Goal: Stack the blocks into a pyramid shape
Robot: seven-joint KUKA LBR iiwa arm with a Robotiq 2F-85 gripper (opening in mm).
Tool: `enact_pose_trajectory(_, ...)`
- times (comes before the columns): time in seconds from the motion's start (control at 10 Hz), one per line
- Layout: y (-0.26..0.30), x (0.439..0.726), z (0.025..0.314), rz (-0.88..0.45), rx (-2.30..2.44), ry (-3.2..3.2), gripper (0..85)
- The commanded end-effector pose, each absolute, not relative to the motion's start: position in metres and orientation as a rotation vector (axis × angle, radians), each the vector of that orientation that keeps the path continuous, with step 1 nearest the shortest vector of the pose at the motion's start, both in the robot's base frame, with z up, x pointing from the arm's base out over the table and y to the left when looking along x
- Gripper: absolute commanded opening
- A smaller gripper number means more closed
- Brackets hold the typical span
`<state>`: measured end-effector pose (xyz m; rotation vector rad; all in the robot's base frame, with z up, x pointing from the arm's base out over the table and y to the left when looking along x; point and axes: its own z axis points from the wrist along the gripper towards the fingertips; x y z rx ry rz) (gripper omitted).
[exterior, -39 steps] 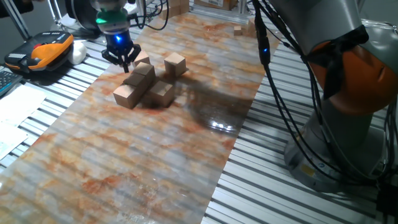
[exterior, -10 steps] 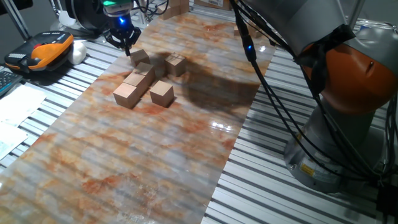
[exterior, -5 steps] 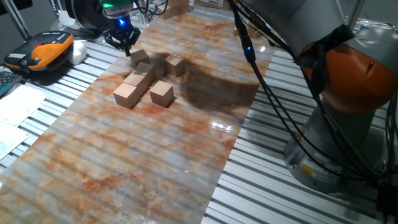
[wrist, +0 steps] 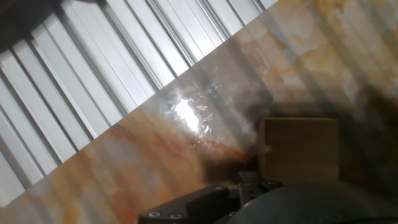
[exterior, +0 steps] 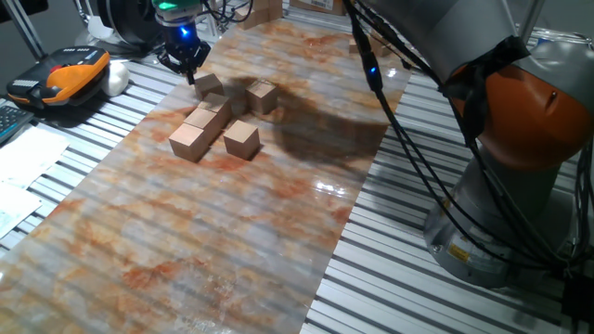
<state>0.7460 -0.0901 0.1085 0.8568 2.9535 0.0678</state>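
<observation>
Six light-tan wooden blocks lie grouped on the marbled mat, with more at its far end. Three form a diagonal row, with the front block [exterior: 188, 141], the middle block [exterior: 203, 121] and the rear block [exterior: 220, 104]. A separate block [exterior: 242, 139] sits to their right, another block [exterior: 263, 96] lies farther back, and the sixth block [exterior: 208, 85] is at the rear left. My gripper [exterior: 190, 74] hovers just left of and behind that sixth block, holding nothing. In the hand view this block [wrist: 298, 149] shows at the lower right, off to the side of the hand. The fingertips are too dark and small to read.
The marbled mat [exterior: 232, 241] lies on a slatted metal table [exterior: 390, 278]. An orange and black device [exterior: 70, 79] rests at the far left beside papers [exterior: 23, 167]. The arm's cables [exterior: 408, 139] and orange-grey base [exterior: 520, 139] fill the right side.
Since 3.9 s ago my gripper has moved from over the block cluster back, beside the rear-left block. Nothing has moved over the last second.
</observation>
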Motion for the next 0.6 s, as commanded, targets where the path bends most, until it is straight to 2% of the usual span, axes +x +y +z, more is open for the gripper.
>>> enact_pose_trajectory(0.0, -0.0908, 0.7456, 0.1082, 0.064, 0.859, 2.955, 0.0)
enact_pose_trajectory(0.5, -0.0991, 0.7387, 0.1053, -0.007, 0.788, 2.975, 0.0)
